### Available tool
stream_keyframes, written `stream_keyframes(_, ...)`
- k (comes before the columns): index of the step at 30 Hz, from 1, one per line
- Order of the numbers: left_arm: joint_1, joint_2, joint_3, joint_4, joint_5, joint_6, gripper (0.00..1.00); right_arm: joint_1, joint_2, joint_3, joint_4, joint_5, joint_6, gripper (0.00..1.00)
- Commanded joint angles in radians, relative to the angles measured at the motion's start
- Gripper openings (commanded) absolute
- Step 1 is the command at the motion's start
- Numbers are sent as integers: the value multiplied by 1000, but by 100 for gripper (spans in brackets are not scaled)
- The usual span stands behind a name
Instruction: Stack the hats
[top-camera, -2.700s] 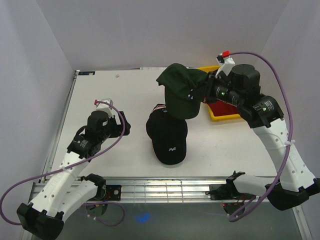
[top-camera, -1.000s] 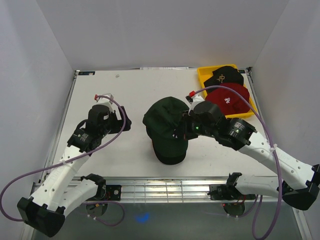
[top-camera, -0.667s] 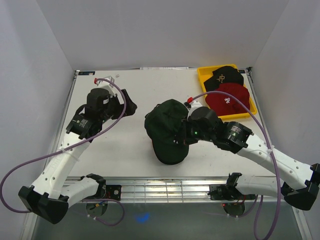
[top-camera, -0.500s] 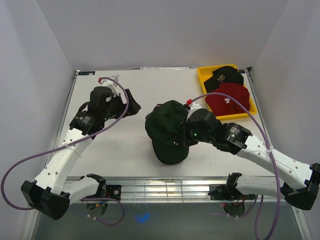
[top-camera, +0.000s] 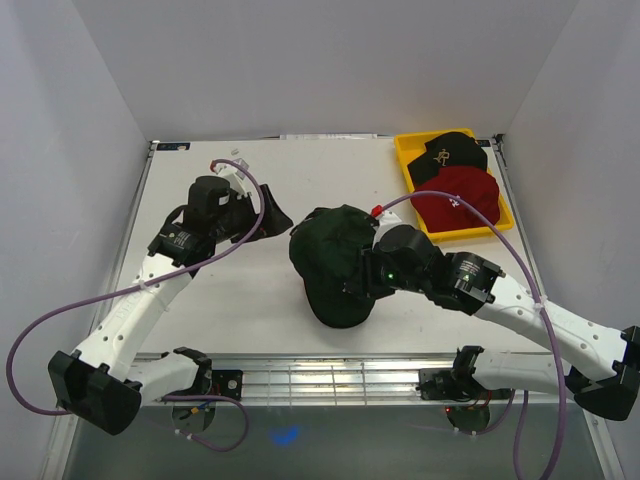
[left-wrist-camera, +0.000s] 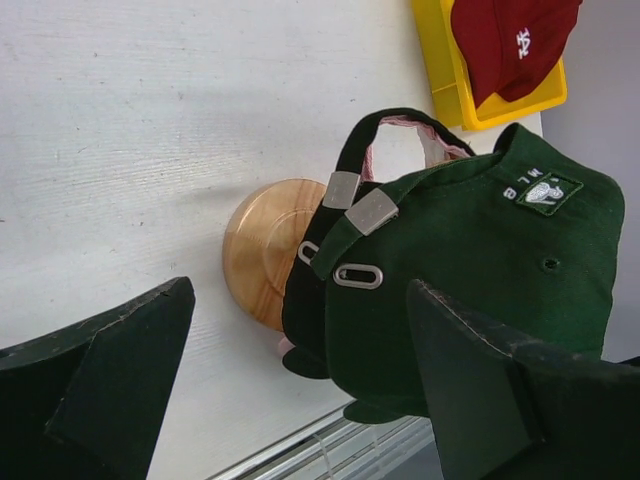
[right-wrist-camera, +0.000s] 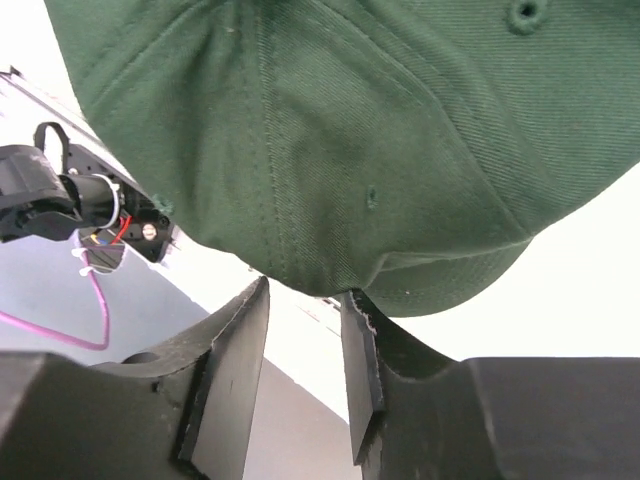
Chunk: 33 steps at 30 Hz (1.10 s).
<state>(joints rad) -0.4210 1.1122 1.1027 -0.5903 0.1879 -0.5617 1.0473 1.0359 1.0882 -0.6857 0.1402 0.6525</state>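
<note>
Four caps show on the desk (top-camera: 200, 320): one green cap (top-camera: 330, 255) at the centre, one black cap (left-wrist-camera: 300, 310) under it, and in the far right one red cap (top-camera: 455, 195) and another black cap (top-camera: 445, 150). One yellow tray (top-camera: 405, 150). One wooden stand (left-wrist-camera: 260, 250).

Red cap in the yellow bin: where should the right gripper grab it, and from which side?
Probably by the crown edge nearest the arms, coming down from above. The red cap lies crown-up in the yellow bin, overlapping the black cap behind it; bin walls block a sideways approach. Its brim is not clearly visible. The right gripper has just released the green cap.
</note>
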Motion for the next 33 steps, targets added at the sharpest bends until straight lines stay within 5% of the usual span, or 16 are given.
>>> stream_keyframes(1,-2,-11,-18,38,33,-6,98,13,-8,3,54,15,-1,42)
stream_keyframes(22,-2,46,-61,86,50,-3,71,19,-37,105,-25,142,-28,57)
stream_keyframes(33,-2,58,-53,84,39,-3,68,19,-20,38,41,90,-28,57)
